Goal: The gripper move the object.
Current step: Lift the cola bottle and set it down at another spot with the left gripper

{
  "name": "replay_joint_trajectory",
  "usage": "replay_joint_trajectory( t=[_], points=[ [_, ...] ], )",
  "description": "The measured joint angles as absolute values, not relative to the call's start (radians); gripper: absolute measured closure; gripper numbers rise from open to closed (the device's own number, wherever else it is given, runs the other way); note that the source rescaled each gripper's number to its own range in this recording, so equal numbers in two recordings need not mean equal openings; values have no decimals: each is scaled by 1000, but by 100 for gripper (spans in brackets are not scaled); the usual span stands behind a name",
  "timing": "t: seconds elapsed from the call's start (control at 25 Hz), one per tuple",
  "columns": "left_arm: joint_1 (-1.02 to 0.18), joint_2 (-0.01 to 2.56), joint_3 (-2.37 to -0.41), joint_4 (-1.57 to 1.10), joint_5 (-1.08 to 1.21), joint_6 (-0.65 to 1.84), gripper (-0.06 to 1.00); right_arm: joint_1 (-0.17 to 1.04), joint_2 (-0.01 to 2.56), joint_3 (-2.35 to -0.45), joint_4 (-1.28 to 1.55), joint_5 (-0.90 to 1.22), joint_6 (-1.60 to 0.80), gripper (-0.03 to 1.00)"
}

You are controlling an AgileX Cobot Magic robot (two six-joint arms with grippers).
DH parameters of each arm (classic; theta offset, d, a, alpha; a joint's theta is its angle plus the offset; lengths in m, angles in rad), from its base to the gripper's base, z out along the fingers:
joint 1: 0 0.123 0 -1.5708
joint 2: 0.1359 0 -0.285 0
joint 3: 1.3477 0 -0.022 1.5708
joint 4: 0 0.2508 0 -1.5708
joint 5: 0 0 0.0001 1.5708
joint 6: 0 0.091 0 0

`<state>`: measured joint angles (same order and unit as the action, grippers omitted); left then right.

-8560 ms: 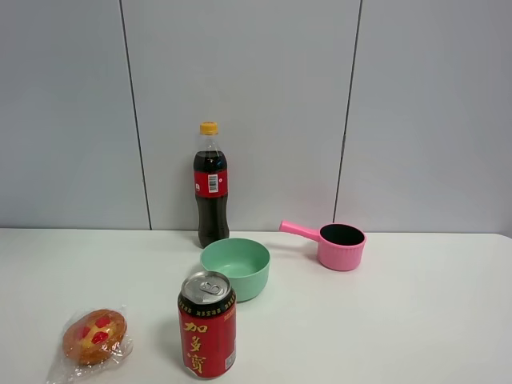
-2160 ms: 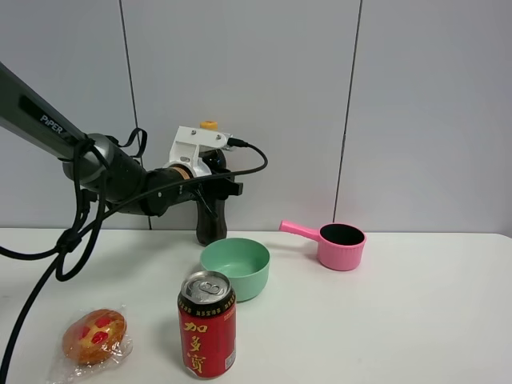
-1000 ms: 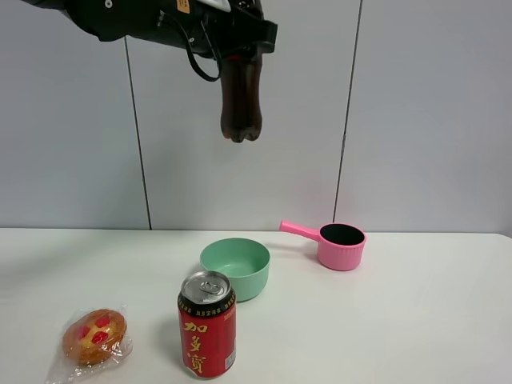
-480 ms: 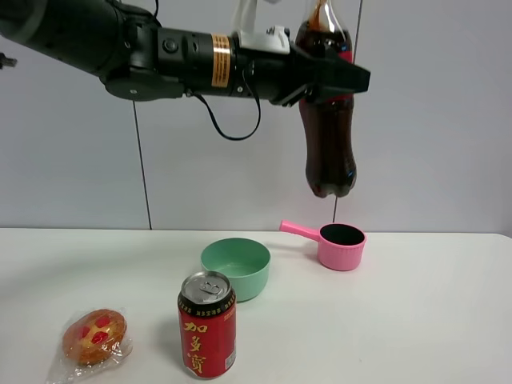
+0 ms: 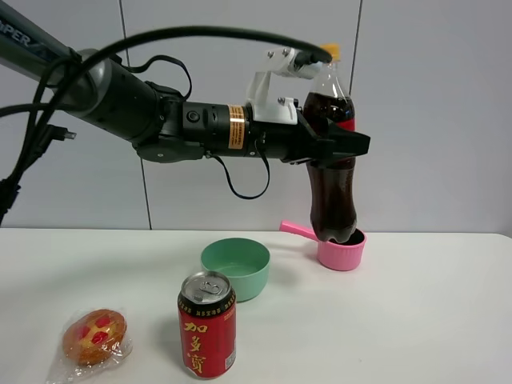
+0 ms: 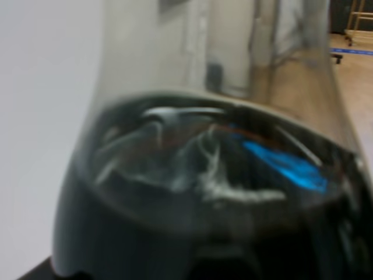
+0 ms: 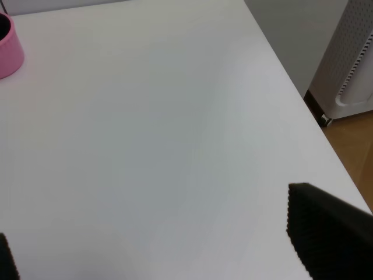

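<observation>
Holding bottle (image 5: 332, 200) | left gripper (image 5: 356, 146) clamped mid-body (base at pink scoop (image 5: 344, 254))

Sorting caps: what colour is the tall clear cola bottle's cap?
Yellow-orange cap, clearest in the exterior high view.

The white surface (image 7: 145, 116) fills nearly all the view, with a pink container (image 7: 7, 49) at one corner. The black fingers (image 7: 326, 233) of the right tool (image 7: 160, 248) stand wide apart.
</observation>
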<state>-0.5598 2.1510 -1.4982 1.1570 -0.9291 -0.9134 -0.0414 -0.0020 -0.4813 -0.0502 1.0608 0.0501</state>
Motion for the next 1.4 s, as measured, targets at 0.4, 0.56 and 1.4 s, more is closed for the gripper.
replay_joint_trajectory(
  t=[0.4,0.56,1.4],
  points=[
    [-579,2317,-1657,1207,-962,-887,94,-41,-2,-481,-50,1061,50,-3],
    [-580,2370,-1688,1233,-967,-887,94,-41,-2,-481,-50,1061,50,-3],
    [-580,2443,-1695,1303,-939,-838,94,-41,-2,-481,-50,1061,50,-3]
  ],
)
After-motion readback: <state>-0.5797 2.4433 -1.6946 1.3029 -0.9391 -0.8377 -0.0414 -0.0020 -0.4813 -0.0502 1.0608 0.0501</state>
